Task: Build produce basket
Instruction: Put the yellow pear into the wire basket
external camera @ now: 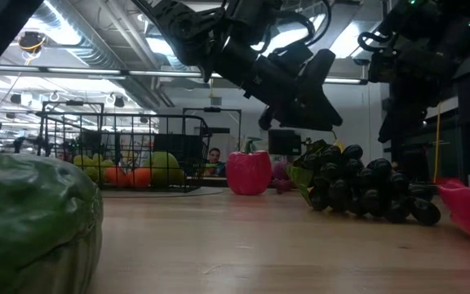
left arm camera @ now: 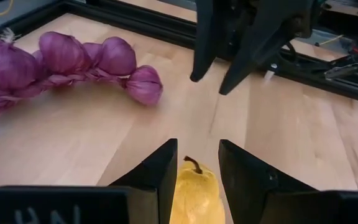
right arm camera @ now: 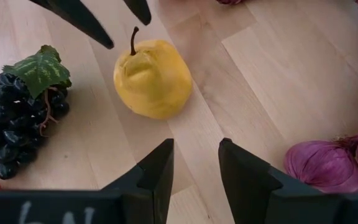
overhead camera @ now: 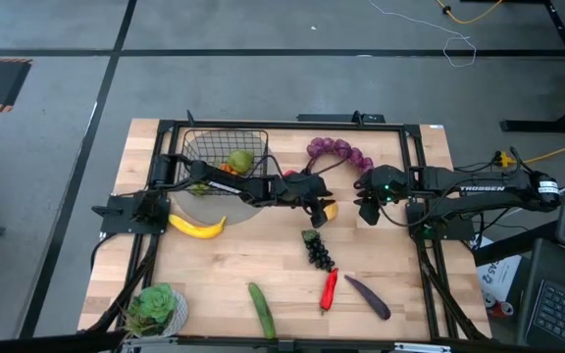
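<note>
Starting at the left gripper (overhead camera: 319, 213), near table centre: fingers (left arm camera: 157, 171) parted and clamped on nothing, poised just over a small yellow plastic pear (right arm camera: 152, 78) with a brown stem, tips beside the stem and not touching.

At 3 o'clock from there, close by: the right gripper (overhead camera: 369, 208), likewise spread with nothing between its fingers (right arm camera: 157, 168), facing the pear from the other side, tips off the wood.

At 12 o'clock of the pear, well apart: a braided purple bunch of rounded plastic bulbs (overhead camera: 339, 150), curved along the far edge.

At 6 o'clock, near: a dark bunch of toy grapes with a green leaf (overhead camera: 318, 250).

At 10 o'clock, partly under the left arm: a glossy red toy pepper (external camera: 249, 171), upright.

Farther at 10 o'clock: the square black wire-mesh basket (overhead camera: 189, 137), holding a round green fruit (overhead camera: 240, 160) and something orange (overhead camera: 226, 169) beside it.

At 9 o'clock, beyond the pale round mat under the basket's near corner: a curved yellow toy banana (overhead camera: 197, 226), flat on the light wooden tabletop (overhead camera: 243, 265).

Along the near edge, from 7 to 5 o'clock: a green leafy plant in a pale pot (overhead camera: 155, 309), a long green toy cucumber (overhead camera: 261, 310), a slim red toy chili (overhead camera: 329, 289) and a dark purple toy eggplant (overhead camera: 368, 297), each apart from the next.
</note>
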